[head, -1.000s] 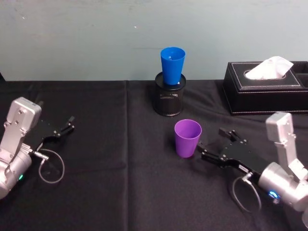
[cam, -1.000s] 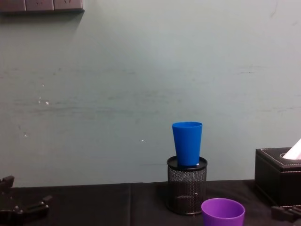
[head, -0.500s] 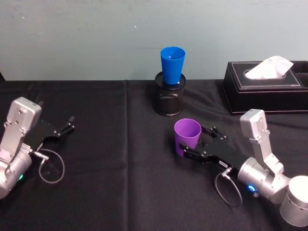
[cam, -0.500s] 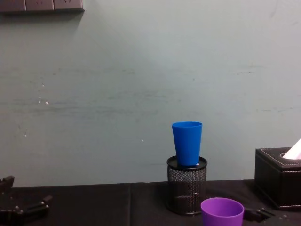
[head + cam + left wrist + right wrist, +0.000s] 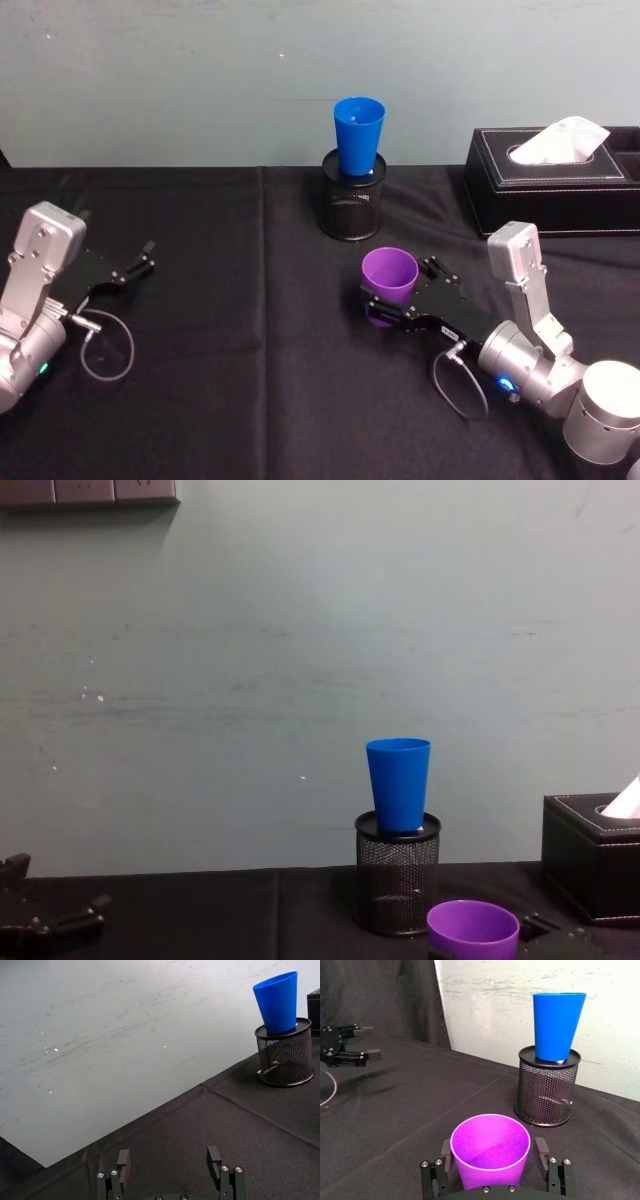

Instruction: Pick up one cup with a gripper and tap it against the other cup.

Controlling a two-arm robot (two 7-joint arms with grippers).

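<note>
Looks down over the right tool [image 5: 492,1160], jaws spread either side of the upright purple cup [image 5: 490,1152], just beside its wall. Beyond, finds the blue cup [image 5: 558,1025] seated upright on the black mesh holder [image 5: 547,1090] on the black tabletop [image 5: 395,1110], against a pale wall [image 5: 490,1010]. Catches the left tool [image 5: 370,1040] well apart, fingers spread.

Right gripper [image 5: 395,297] reaches forward, fingers spread; left gripper [image 5: 137,262] rests aside, likewise spread.
</note>
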